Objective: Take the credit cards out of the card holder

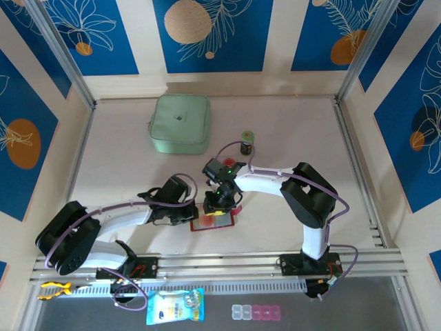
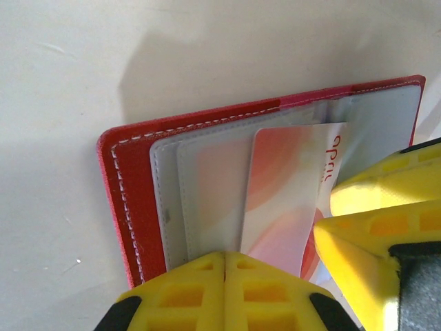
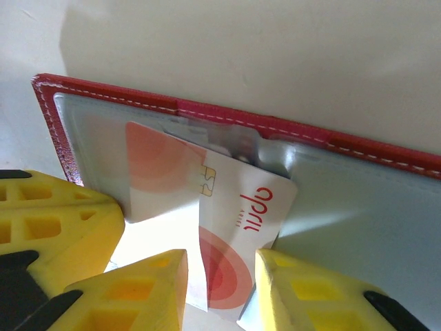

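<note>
The red card holder lies open and flat on the table between the two arms. A white credit card with orange-red circles and red lettering sticks halfway out of its clear pocket. My right gripper is open, one yellow finger on each side of the card's free end. My left gripper is shut, its tips together over the holder's clear pocket beside the card. A pale orange shape shows through that pocket.
A mint-green square case lies at the back of the table. A small dark jar with a green lid stands behind the right arm. A blue packet and small pill boxes lie in front of the rail.
</note>
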